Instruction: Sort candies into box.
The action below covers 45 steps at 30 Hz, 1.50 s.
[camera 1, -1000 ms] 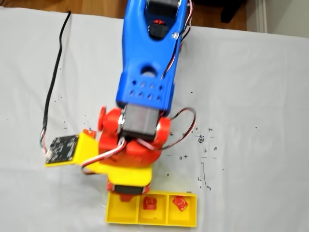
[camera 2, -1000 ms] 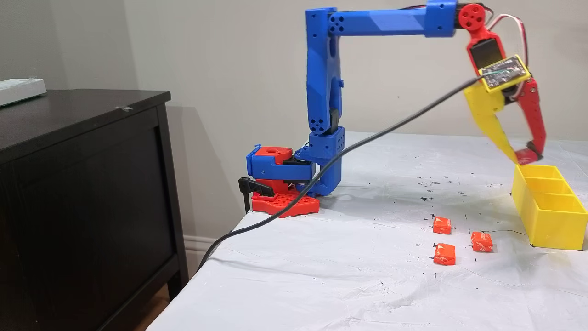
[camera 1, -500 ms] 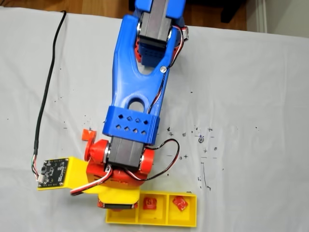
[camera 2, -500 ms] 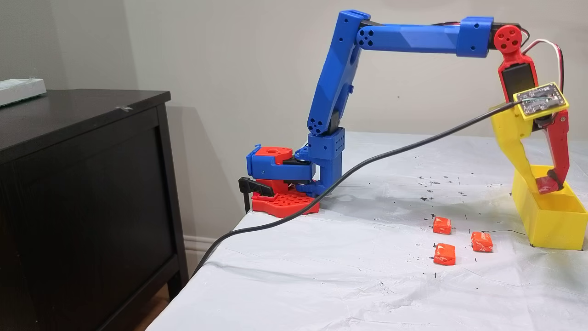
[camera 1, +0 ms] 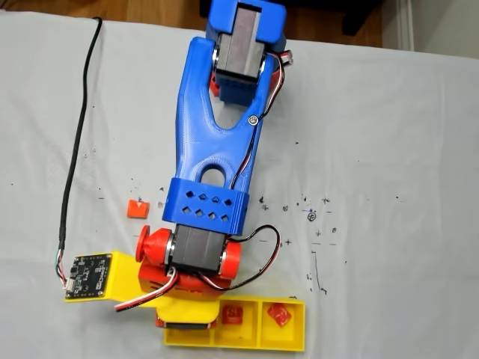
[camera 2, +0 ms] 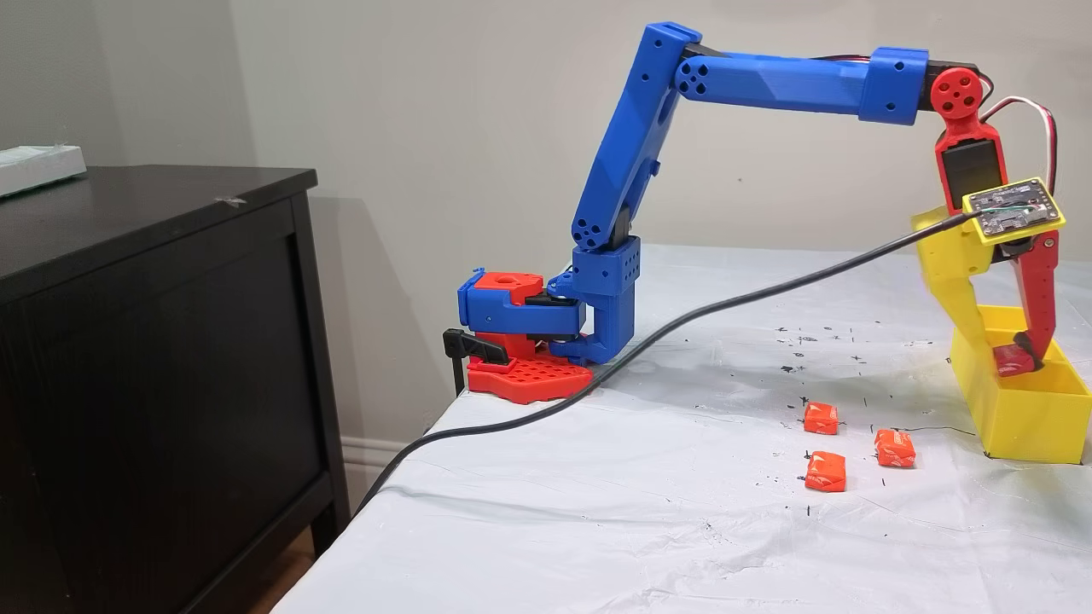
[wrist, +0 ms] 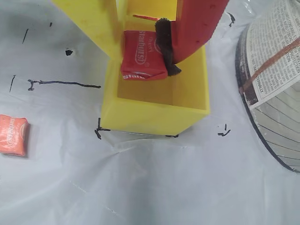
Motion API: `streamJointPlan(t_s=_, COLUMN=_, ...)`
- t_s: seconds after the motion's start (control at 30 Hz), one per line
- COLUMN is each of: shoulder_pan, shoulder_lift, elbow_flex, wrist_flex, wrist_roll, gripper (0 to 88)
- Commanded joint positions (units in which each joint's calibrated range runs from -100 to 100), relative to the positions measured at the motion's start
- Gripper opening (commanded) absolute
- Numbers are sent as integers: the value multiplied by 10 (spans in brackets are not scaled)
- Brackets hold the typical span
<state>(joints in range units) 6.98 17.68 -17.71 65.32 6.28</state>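
Inside the nearest compartment of the yellow box (wrist: 154,115), as the wrist view shows it, the gripper (wrist: 143,54) is clamped on a red candy (wrist: 140,55) with white lettering, squeezed between the yellow finger (wrist: 93,21) on the left and the red finger (wrist: 197,26) with its black pad on the right; the sweet hangs below the rim, above the compartment floor. From the side fixed view the same gripper (camera 2: 1011,358) reaches down at a slant into the end cell of the box (camera 2: 1024,418), the red candy (camera 2: 1013,360) just showing at the rim. Above the fingers sits a yellow bracket carrying a black circuit board (camera 2: 1013,211), from which a black cable (camera 2: 682,322) runs off across the table. In the fixed view from above, the blue arm (camera 1: 217,149) covers the left cell of the box (camera 1: 288,344), while the middle cell holds one red candy (camera 1: 232,314) and the right cell another (camera 1: 279,315). Out on the white cloth (camera 2: 648,486) in the side fixed view, three orange candies lie near the box but apart from it: one farther back (camera 2: 821,418), one toward the front (camera 2: 825,472), and one nearer the box (camera 2: 894,448). One orange candy (wrist: 13,135) lies at the left edge of the wrist view, and one (camera 1: 137,209) beside the arm from above. A dark cabinet (camera 2: 153,341) stands left of the table.
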Motion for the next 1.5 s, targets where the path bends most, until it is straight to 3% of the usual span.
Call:
streamJointPlan(t_s=0.0, shoulder_pan=-9, shoulder_lift=-21, elbow_flex=-63, wrist_flex=-2, wrist_roll=-3, gripper=2)
streamJointPlan(t_s=0.5, shoulder_pan=-15, shoulder_lift=-30, elbow_flex=-51, wrist_flex=-1, wrist_roll=-3, gripper=12)
streamJointPlan(t_s=0.67, shoulder_pan=-15, shoulder_lift=-32, elbow_flex=-48, wrist_flex=4, wrist_roll=-2, gripper=214)
streamJointPlan(t_s=0.9, shoulder_pan=-14, shoulder_lift=-35, elbow_flex=-48, wrist_flex=7, wrist_roll=-2, gripper=258)
streamJointPlan(t_s=1.07, shoulder_pan=-11, shoulder_lift=-45, elbow_flex=-49, wrist_flex=10, wrist_roll=-2, gripper=234)
streamJointPlan(t_s=1.13, shoulder_pan=-9, shoulder_lift=-51, elbow_flex=-47, wrist_flex=12, wrist_roll=0, gripper=171)
streamJointPlan(t_s=1.23, shoulder_pan=-5, shoulder_lift=-66, elbow_flex=-42, wrist_flex=13, wrist_roll=1, gripper=2)
streamJointPlan(t_s=1.47, shoulder_pan=3, shoulder_lift=-112, elbow_flex=13, wrist_flex=20, wrist_roll=2, gripper=2)
